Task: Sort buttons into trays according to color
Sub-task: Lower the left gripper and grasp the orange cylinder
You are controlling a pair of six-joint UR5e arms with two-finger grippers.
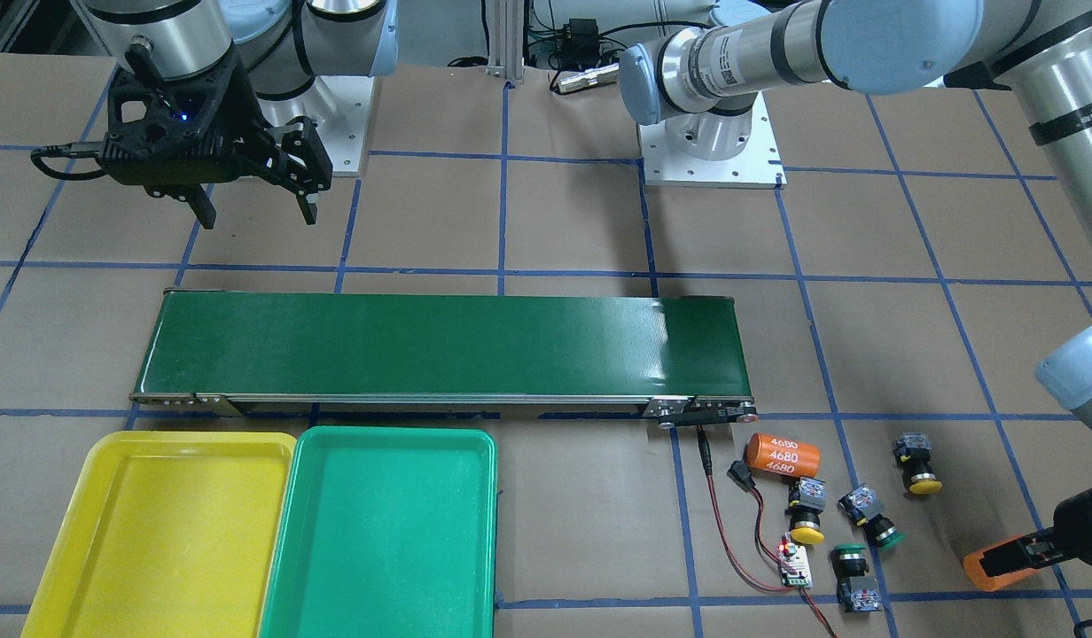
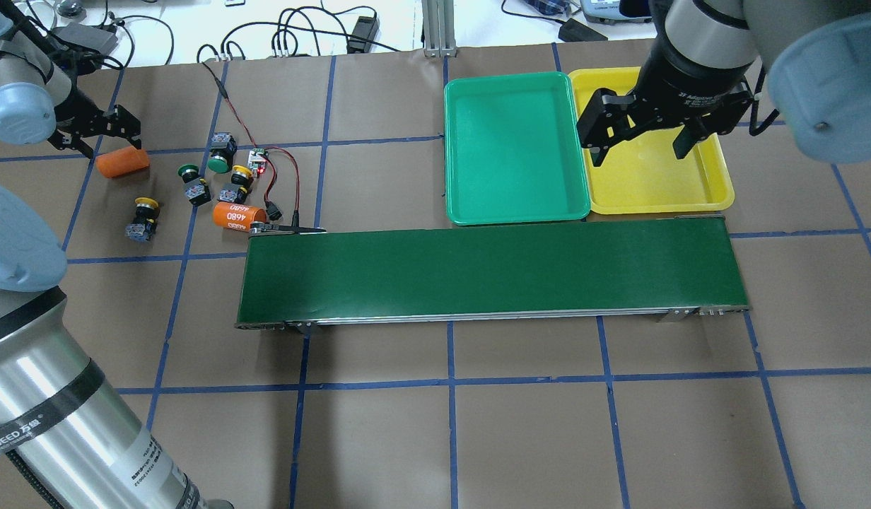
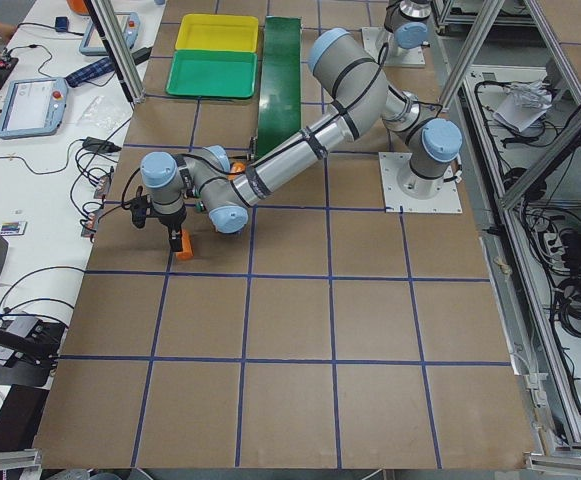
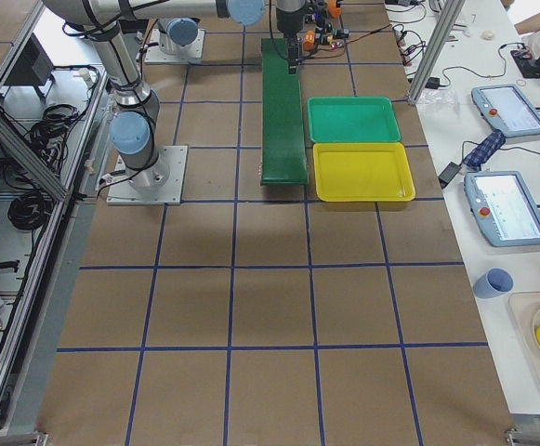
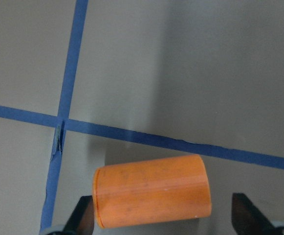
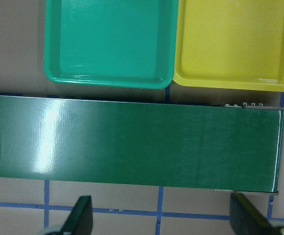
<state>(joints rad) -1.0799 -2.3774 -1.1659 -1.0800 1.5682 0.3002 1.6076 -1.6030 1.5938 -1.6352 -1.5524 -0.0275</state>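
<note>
Orange cylinder (image 5: 151,191) lies below the parted jaws of my left gripper (image 5: 162,205). I see the right gripper (image 2: 640,155) has jaws apart too, near the belt (image 2: 492,272). Four buttons (image 2: 220,152) lie on the table at left, far from the trays (image 2: 513,148).

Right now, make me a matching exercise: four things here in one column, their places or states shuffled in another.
1 green tray
2 plain orange cylinder
3 right gripper
4 labelled orange cylinder

A below the open fingers of the left gripper
B empty, beside the yellow tray
C by the belt's end
D open, holding nothing

Pairs: 1-B, 2-A, 3-D, 4-C
</note>
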